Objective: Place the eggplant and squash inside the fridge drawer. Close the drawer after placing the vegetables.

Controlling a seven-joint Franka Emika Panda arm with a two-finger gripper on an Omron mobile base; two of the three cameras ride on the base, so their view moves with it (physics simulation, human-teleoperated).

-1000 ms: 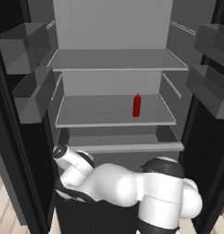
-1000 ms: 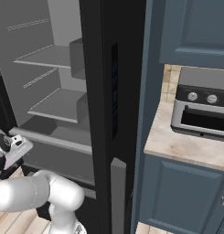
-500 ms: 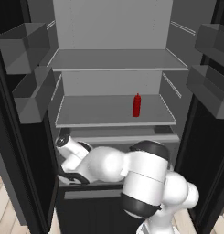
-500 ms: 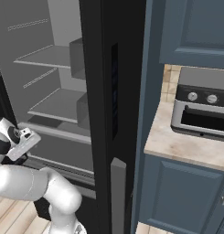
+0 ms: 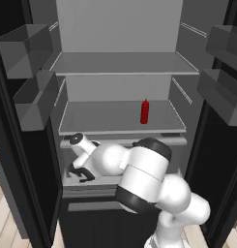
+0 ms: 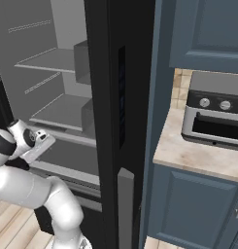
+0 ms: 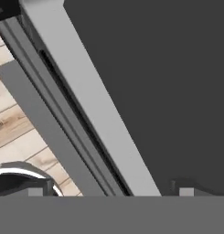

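The fridge drawer (image 5: 88,190) sits below the lowest shelf, its pale front rim facing me. My gripper (image 5: 80,173) pushes against the left part of the drawer's front, pointing down, open with nothing between its fingers. In the hand view the fridge's pale bottom ledge runs diagonally, with the drawer's dark front to its right and both fingertips (image 7: 185,190) at the bottom, wide apart. From the right base view the drawer (image 6: 72,158) lies just beyond my white hand. The eggplant and the squash are out of view.
A red bottle (image 5: 144,111) stands on the shelf above the drawer. Grey door bins (image 5: 35,99) (image 5: 221,97) flank the opening. The black fridge door (image 6: 120,121) stands between the fridge and a counter (image 6: 198,155) with a toaster oven (image 6: 215,116).
The arm has stretched forward into the fridge, its elbow rising and the hand pushing against the left part of the drawer's front, the drawer sliding in. The jaws stay open.
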